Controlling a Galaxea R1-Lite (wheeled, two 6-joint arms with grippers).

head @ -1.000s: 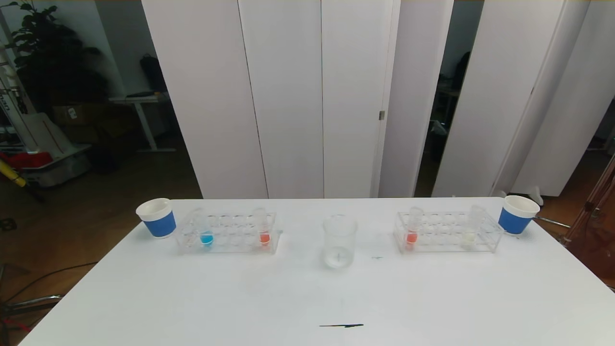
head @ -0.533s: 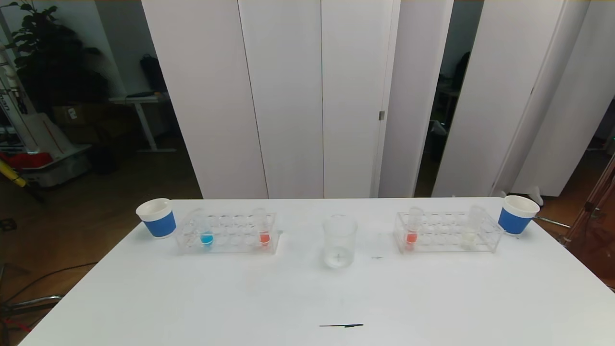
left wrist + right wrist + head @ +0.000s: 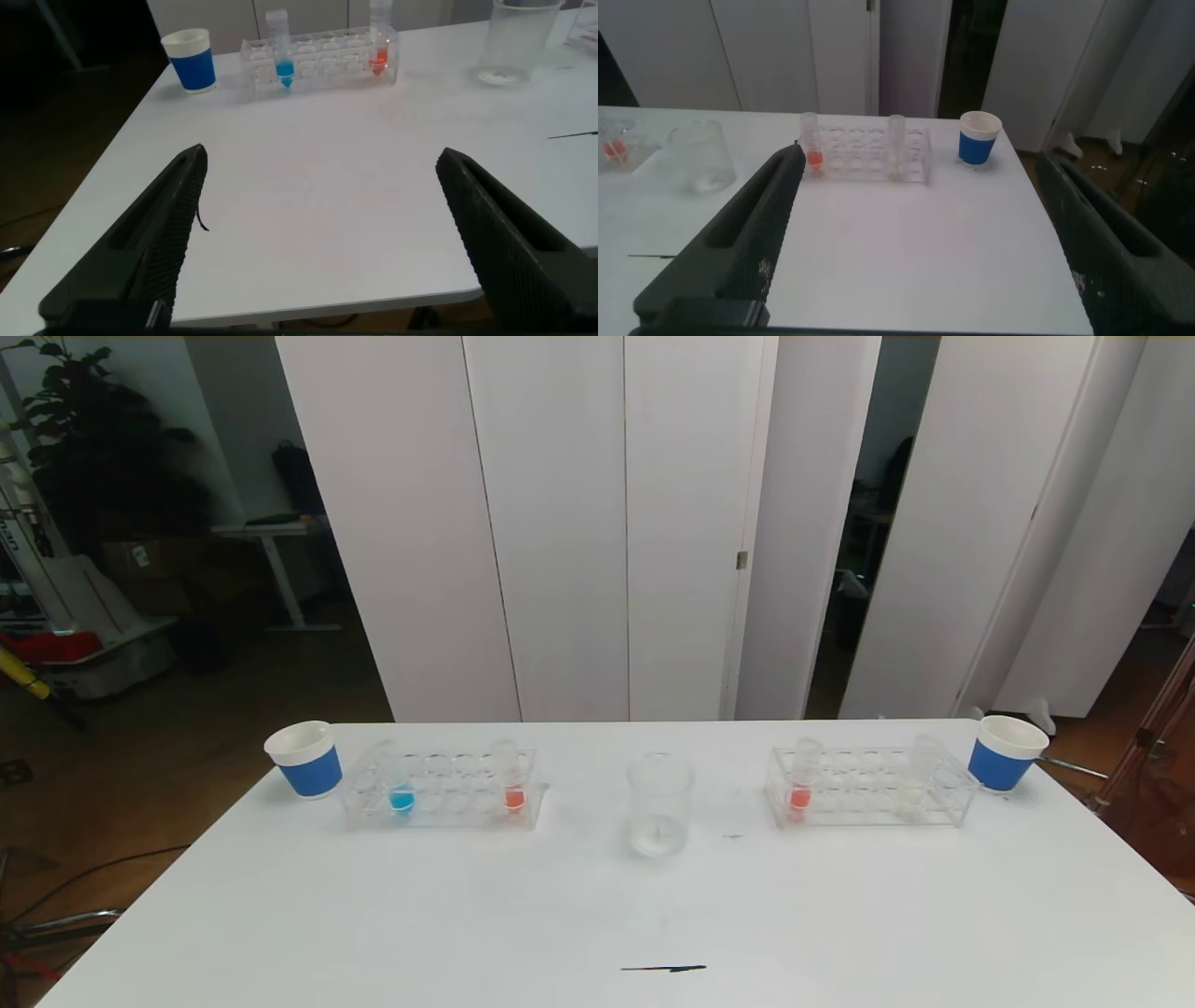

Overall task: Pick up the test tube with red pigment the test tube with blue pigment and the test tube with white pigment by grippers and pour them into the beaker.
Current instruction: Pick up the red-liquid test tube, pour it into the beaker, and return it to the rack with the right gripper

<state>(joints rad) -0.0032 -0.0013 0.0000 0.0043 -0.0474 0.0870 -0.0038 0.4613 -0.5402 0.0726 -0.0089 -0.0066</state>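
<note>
Two claws, left claw (image 3: 318, 233) and right claw (image 3: 915, 233), hung spread apart, holding nothing, off surface (image 3: 597, 915) near edge. Beaker (image 3: 660, 805) at centre. Blue tube (image 3: 400, 782) at 9 o'clock; white tube (image 3: 913, 782) at 3 o'clock, both racked.

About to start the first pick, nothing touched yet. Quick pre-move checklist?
1. Left gripper open, empty, short of the table's near edge: ok.
2. Right gripper open, empty: ok.
3. Test tube with blue pigment upright in left rack: ok.
4. Test tube with white pigment upright in right rack: ok.
5. A red tube in left rack, another in right: ok.
6. Beaker upright between racks: ok.
</note>
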